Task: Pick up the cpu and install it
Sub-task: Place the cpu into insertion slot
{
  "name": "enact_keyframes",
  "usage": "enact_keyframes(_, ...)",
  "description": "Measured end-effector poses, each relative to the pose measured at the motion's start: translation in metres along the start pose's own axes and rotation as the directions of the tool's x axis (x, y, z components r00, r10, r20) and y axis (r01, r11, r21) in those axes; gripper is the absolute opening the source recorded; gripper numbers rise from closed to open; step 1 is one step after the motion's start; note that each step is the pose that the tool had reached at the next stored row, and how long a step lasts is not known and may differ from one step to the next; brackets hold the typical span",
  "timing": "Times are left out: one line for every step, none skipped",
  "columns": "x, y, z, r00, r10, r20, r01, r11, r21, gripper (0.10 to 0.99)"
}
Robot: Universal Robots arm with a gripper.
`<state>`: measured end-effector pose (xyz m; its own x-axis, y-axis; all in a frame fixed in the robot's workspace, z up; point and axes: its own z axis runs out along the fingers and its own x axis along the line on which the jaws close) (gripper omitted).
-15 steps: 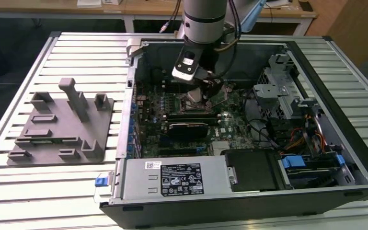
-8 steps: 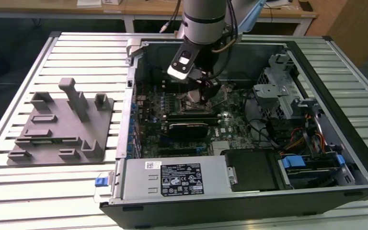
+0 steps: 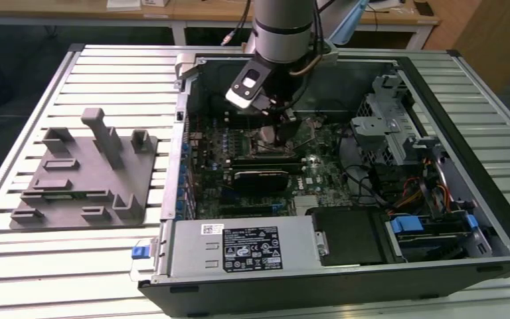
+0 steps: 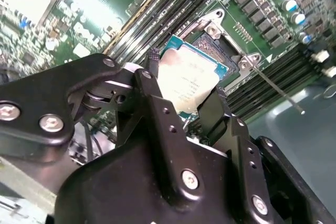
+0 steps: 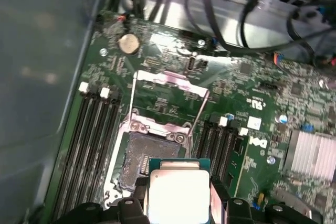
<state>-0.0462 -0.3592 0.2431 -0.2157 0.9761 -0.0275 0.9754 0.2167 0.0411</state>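
Sensibly, my pincer (image 5: 178,191) clamps the cpu (image 4: 191,85), which I judge light, stiff and fragile, by two opposite edges near the open socket (image 5: 144,163), at eleven o'clock within the case (image 3: 503,219).

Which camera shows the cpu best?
The first wrist view: the cpu shows its metal top squarely. The second wrist view shows it tilted, partly behind the gripper. In the exterior view it is at most a tiny pale patch under the arm.

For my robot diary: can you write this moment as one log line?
tool: shut on cpu | cpu: held over open socket | seated: not yet
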Motion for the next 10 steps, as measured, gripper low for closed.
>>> enact_keyframes(0.0,0.0,0.0003,0.9998,0.018,0.0008,-0.018,0.9998,0.0,0.545)
enact_keyframes(0.0,0.0,0.0007,0.9994,0.036,0.0015,-0.036,0.9994,0.001,0.545)
enact_keyframes(0.0,-0.0001,0.0011,0.9985,0.054,0.0023,-0.054,0.9985,0.001,0.545)
enact_keyframes(0.0001,-0.0001,0.0015,0.9974,0.072,0.003,-0.072,0.9974,0.002,0.545)
enact_keyframes(0.0001,-0.0001,0.002,0.9958,0.091,0.0039,-0.091,0.9958,0.002,0.545)
enact_keyframes(0.0001,-0.0001,0.0024,0.994,0.109,0.0046,-0.109,0.994,0.003,0.545)
enact_keyframes(0.0001,-0.0001,0.0028,0.9919,0.127,0.0054,-0.127,0.9919,0.003,0.545)
enact_keyframes(0.0001,-0.0001,0.0032,0.9894,0.145,0.0062,-0.145,0.9894,0.003,0.545)
enact_keyframes(0.0001,-0.0001,0.0036,0.9868,0.162,0.007,-0.162,0.9868,0.004,0.545)
enact_keyframes(0.0001,-0.0002,0.004,0.9839,0.179,0.0078,-0.179,0.9839,0.004,0.545)
